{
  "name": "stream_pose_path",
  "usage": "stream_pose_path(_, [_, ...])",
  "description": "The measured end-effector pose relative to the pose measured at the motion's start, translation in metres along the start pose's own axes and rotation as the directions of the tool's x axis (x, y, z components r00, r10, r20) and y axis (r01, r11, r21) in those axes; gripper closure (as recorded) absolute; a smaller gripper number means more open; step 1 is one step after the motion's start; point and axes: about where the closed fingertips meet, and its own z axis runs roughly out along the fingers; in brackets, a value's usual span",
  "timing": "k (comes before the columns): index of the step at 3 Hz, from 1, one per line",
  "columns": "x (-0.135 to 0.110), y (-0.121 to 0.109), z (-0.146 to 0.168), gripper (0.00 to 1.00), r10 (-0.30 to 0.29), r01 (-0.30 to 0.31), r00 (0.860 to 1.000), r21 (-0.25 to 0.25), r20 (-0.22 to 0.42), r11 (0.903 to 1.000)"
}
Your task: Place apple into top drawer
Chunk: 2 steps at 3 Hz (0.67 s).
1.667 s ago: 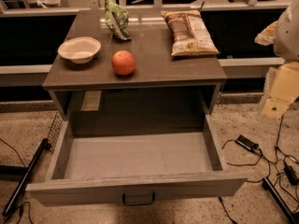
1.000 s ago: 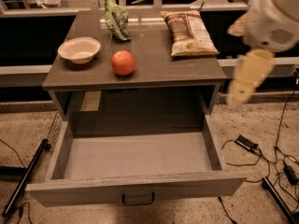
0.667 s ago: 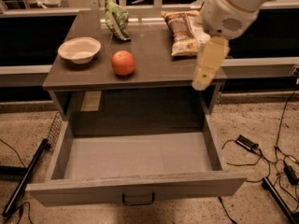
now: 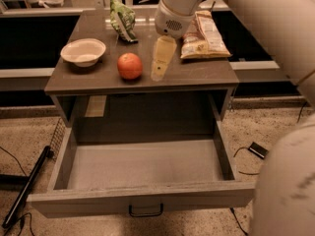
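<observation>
Robot test area in a lab-like workroom.
A grey-brown wooden cabinet (image 4: pixel 206 73) with its wide top drawer (image 4: pixel 142 196) open stands on a speckled hard floor (image 4: pixel 266 124), where a small dark box (image 4: pixel 258 149) lies on a loose cable. Dark counters (image 4: pixel 34 38) run behind. The robot's pale gripper (image 4: pixel 161 60) hangs over the cabinet top, just beside a round red-orange apple (image 4: pixel 130 65).

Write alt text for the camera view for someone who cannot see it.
The robot's pale gripper hangs close beside a round red-orange apple on a grey-brown cabinet top, above the wide wooden top drawer, which stands open and empty. A white bowl, a green packet and a tan snack bag also sit there.
</observation>
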Motion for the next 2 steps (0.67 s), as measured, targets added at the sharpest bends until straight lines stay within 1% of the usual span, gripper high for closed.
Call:
stream_pose_path(1, [-0.020,-0.022,0.041,0.00,0.024,-0.023,1.000,-0.042,0.014,0.9988])
stream_pose_path(2, [-0.031,-0.034,0.066,0.00,0.066,-0.063,0.997,-0.073,0.043,0.9953])
